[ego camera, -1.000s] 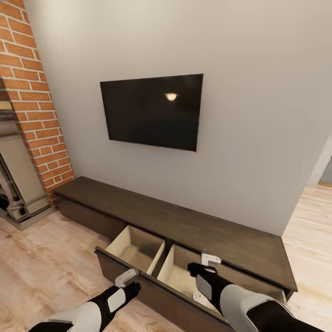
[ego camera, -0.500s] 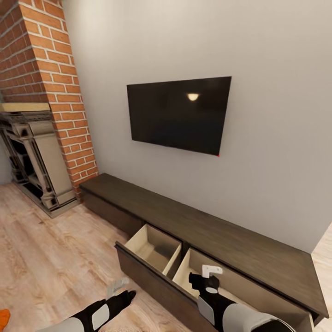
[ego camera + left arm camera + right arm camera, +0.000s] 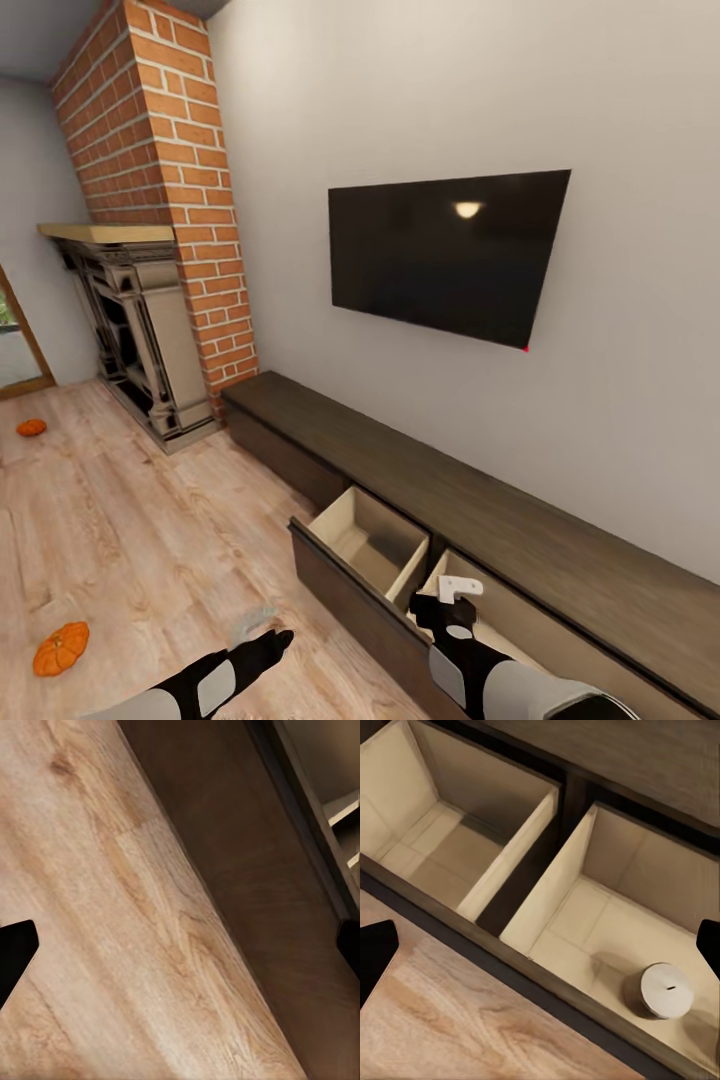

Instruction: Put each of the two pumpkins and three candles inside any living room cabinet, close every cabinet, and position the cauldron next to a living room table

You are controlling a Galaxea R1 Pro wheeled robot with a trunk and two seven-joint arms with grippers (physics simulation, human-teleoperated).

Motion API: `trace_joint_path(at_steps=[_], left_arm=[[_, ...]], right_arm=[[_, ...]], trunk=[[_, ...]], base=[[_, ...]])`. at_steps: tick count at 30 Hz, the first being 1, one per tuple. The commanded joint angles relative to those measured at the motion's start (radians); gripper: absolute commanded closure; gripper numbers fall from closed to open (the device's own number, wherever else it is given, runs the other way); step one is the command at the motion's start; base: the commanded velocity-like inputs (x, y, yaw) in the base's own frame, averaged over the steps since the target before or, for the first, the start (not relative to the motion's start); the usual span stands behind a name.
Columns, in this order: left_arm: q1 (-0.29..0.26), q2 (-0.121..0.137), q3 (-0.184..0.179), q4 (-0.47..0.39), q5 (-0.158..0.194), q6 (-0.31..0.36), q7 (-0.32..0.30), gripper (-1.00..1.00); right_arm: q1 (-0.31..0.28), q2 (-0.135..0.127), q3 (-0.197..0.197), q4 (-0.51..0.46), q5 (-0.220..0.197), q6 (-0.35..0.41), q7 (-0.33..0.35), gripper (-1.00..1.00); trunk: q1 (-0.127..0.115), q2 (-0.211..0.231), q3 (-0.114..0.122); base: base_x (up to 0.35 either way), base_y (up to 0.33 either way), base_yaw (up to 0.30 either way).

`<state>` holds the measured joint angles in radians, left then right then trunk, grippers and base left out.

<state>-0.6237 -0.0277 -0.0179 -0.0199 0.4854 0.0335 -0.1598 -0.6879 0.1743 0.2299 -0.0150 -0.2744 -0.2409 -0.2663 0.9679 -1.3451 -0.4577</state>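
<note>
Plank floor (image 3: 130, 520): two pumpkins (image 3: 61, 648) at 9 o'clock, not stowed. Cabinet (image 3: 400, 560) drawer open, one candle (image 3: 666, 990) inside. Both hands apparently released, empty.

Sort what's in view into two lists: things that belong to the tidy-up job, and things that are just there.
Job things:
- near pumpkin on the floor
- far pumpkin on the floor
- candle lying in the open drawer
- cabinet, drawer pulled out

Just there:
- television on the wall
- fireplace
- brick chimney
- plank floor
</note>
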Motion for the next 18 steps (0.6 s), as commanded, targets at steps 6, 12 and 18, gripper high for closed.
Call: trace_joint_path(at_steps=[6, 12, 18], left_arm=[[-0.001, -0.001, -0.002, 0.000, 0.009, 0.003, -0.002, -1.00], [-0.001, 0.001, -0.002, 0.000, 0.009, 0.003, -0.001, -1.00], [-0.001, 0.002, -0.003, 0.000, 0.007, 0.005, 0.000, -1.00]], right_arm=[[0.000, 0.000, 0.009, 0.001, -0.008, -0.003, -0.002, -1.00], [0.010, 0.000, 0.009, 0.014, 0.035, -0.003, -0.002, -1.00], [0.034, 0.000, 0.009, 0.023, 0.061, -0.003, -0.003, -1.00]], trunk=[[-0.023, 0.042, 0.015], [-0.046, 0.084, 0.030], [-0.069, 0.126, 0.044]], base=[[0.000, 0.000, 0.280], [0.000, 0.000, 0.280], [0.000, 0.000, 0.279]])
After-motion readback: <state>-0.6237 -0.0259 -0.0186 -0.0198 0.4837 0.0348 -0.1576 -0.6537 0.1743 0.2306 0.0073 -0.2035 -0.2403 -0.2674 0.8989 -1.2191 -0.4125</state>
